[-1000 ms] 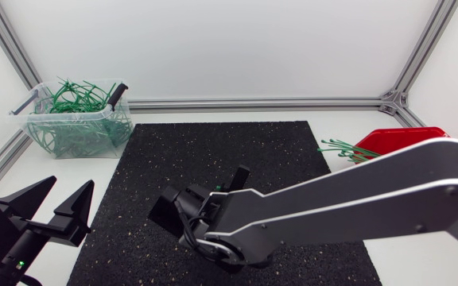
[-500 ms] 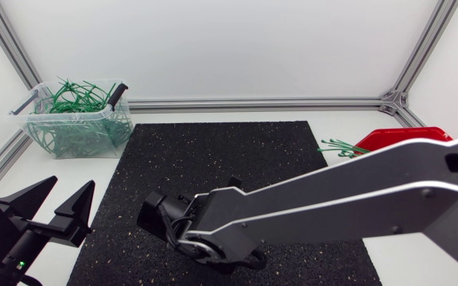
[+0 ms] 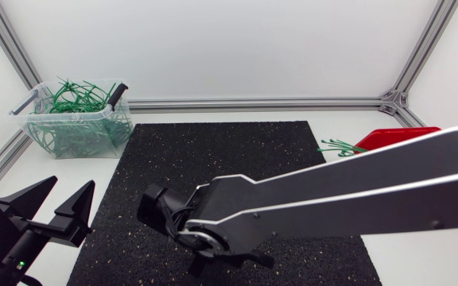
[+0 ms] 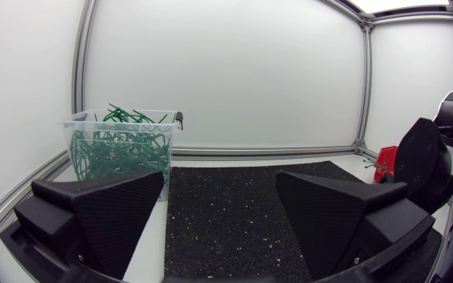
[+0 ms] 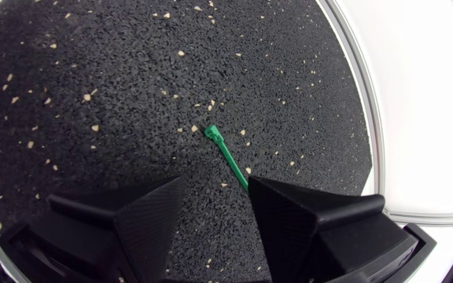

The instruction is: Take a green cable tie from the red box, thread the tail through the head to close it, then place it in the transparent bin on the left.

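Black speckled mat (image 3: 213, 151) (pale flecks) on white table (image 3: 78, 171)

Far left the bin (image 3: 78, 117), far right the box (image 3: 396, 137) — mat (image 3: 213, 151) between, tie (image 5: 228, 157) on it.

Mat (image 3: 237, 151) is showing black with small pale tan flecks all over. Single cable tie (image 5: 228, 156) lying on it is showing bright green. Bin (image 3: 70, 116) is reading clear, packed ties (image 3: 74, 99) green. Box (image 3: 400, 137) is showing red, with green ties sticking out. Bench (image 3: 213, 115) is reading white. Left gripper (image 3: 71, 184) and right gripper (image 5: 215, 185) are showing matte black; right arm (image 3: 356, 199) silver-grey.
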Controlling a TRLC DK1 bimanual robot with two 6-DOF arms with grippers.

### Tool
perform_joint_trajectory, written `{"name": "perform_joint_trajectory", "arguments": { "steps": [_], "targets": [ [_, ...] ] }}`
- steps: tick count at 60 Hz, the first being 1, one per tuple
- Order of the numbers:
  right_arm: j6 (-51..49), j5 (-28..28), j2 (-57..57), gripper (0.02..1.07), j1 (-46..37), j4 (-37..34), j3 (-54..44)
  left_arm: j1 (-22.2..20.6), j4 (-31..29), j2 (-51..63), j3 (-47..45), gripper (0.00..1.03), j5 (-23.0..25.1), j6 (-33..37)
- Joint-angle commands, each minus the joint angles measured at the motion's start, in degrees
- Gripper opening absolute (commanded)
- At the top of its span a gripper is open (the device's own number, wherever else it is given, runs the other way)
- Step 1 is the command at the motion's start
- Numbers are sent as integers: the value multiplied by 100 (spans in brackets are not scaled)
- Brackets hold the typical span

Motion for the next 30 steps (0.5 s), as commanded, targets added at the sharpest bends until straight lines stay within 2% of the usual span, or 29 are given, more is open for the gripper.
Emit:
{"name": "perform_joint_trajectory", "arguments": {
  "steps": [1, 11, 16, 26, 30],
  "targets": [
    [66, -316, -443, 74, -195, -153, 27, -50, -108, 86, -235, 100, 4, 10],
    [-611, -1379, -1084, 81, -916, -197, -113, -50, -108, 86, -235, 100, 4, 10],
    [-1340, -2241, -1251, 81, -1338, -197, -201, -50, -108, 86, -235, 100, 4, 10],
    [-2623, -2355, -1269, 86, -1646, -223, -333, -59, -108, 86, -235, 100, 4, 10],
    [-2922, -2610, -1260, 86, -1725, -241, -351, -85, -108, 86, -235, 100, 4, 10]
  ]
}}
